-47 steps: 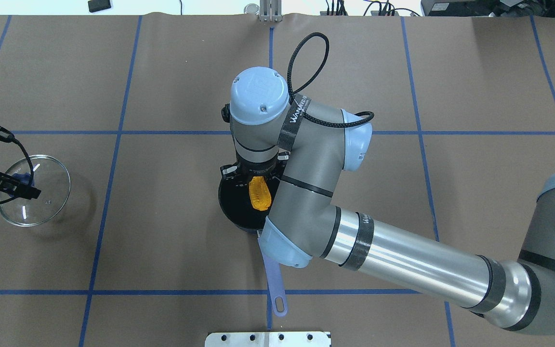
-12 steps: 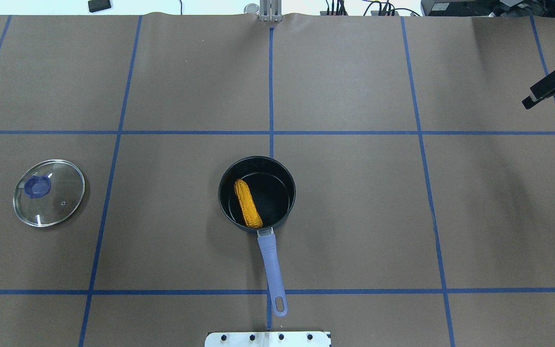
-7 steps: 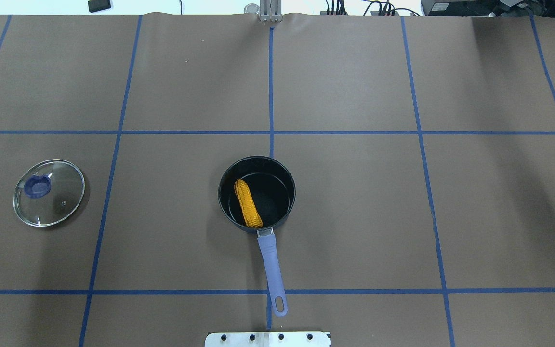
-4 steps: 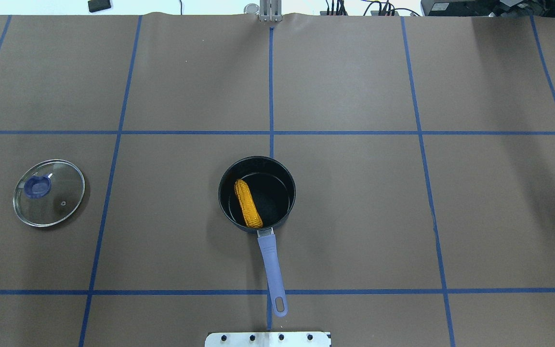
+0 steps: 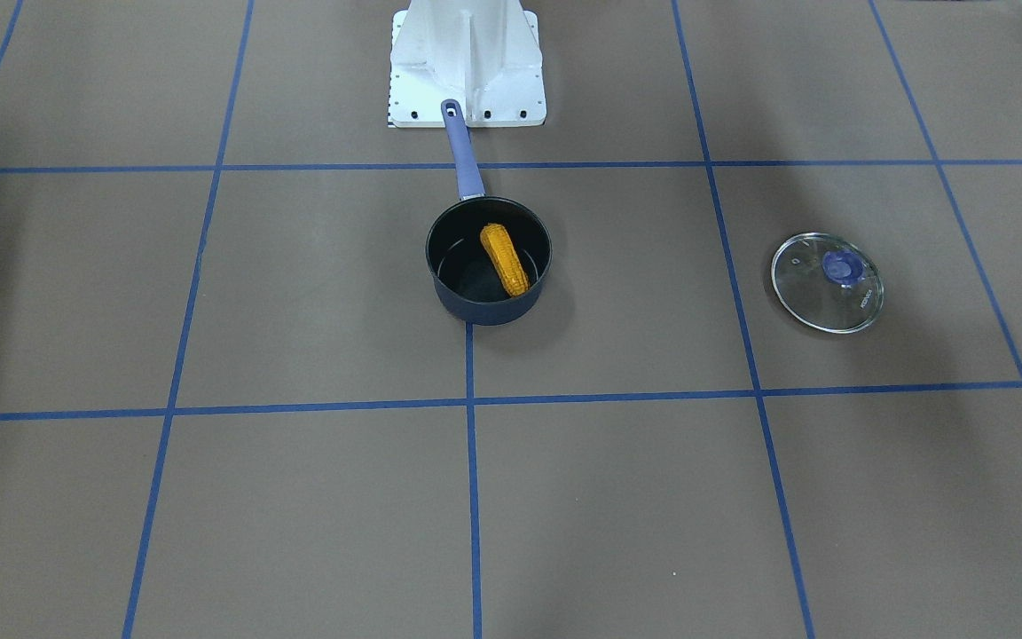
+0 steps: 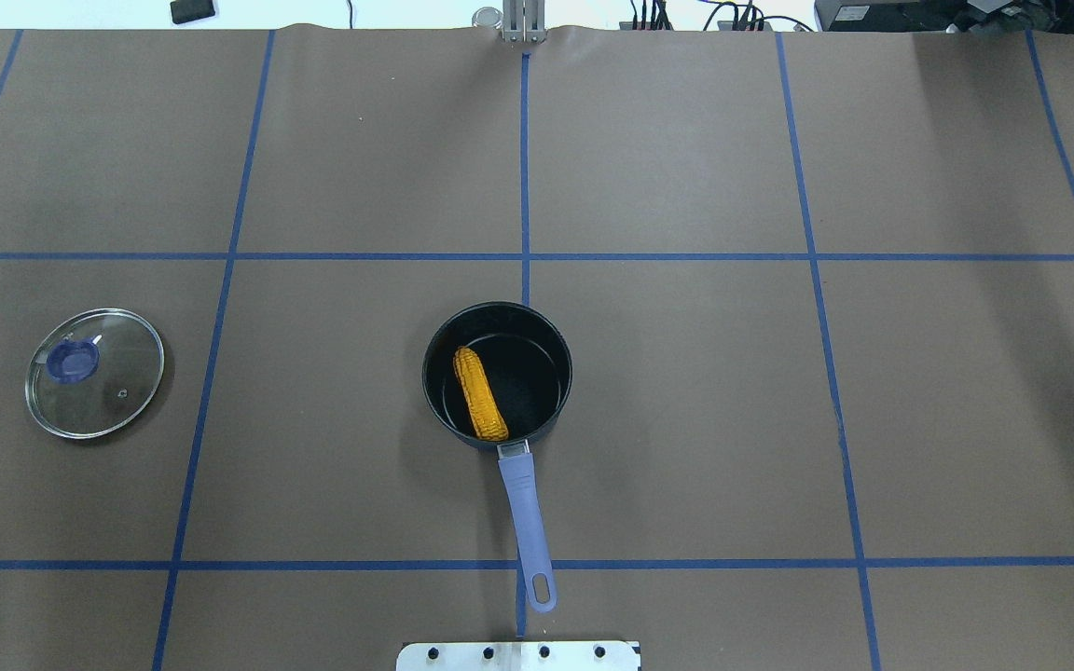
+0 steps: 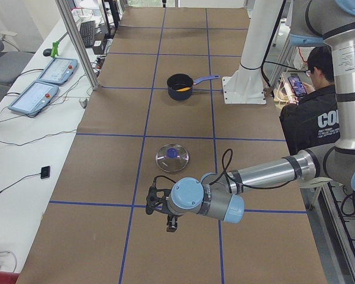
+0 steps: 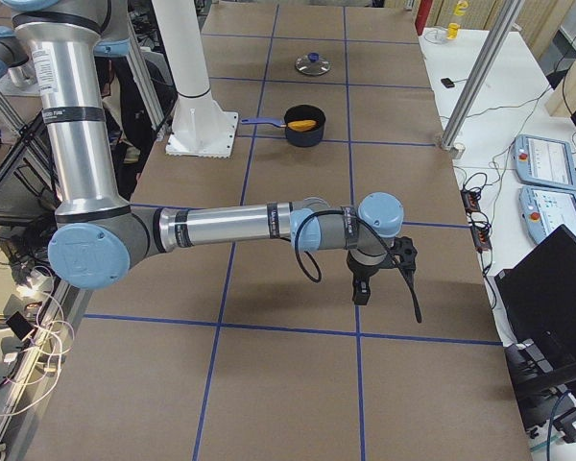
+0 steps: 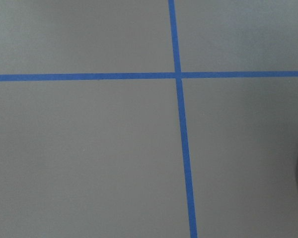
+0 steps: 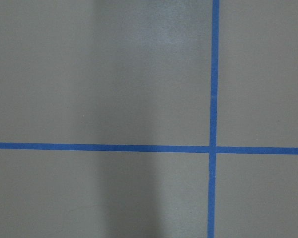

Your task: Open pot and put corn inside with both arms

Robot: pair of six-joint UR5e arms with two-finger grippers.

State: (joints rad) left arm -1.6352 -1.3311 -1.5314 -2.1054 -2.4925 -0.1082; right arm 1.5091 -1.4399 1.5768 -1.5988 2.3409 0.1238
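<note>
The dark blue pot (image 6: 542, 373) stands open at the table's middle, its periwinkle handle (image 6: 525, 508) towards the robot base. The corn (image 6: 481, 394) lies inside it, also in the front view (image 5: 505, 259). Both grippers are out of the overhead and front views. The left gripper (image 7: 171, 223) hangs over the table's left end, past the lid. The right gripper (image 8: 361, 291) hangs over the table's right end. I cannot tell whether either is open or shut. Both wrist views show bare brown table with blue tape lines, the left one also the lid's edge.
The clear glass lid (image 6: 94, 373) with a blue knob lies flat on the table's left part, apart from the pot (image 5: 486, 309). The white pedestal base (image 5: 467, 62) stands just behind the handle's end. A seated person (image 7: 310, 100) is beside the table.
The right arm has let go of the corn in the pot and drawn off the overhead view's right edge. The left gripper has left the lid and the view. Pot, corn and lid stay still.
</note>
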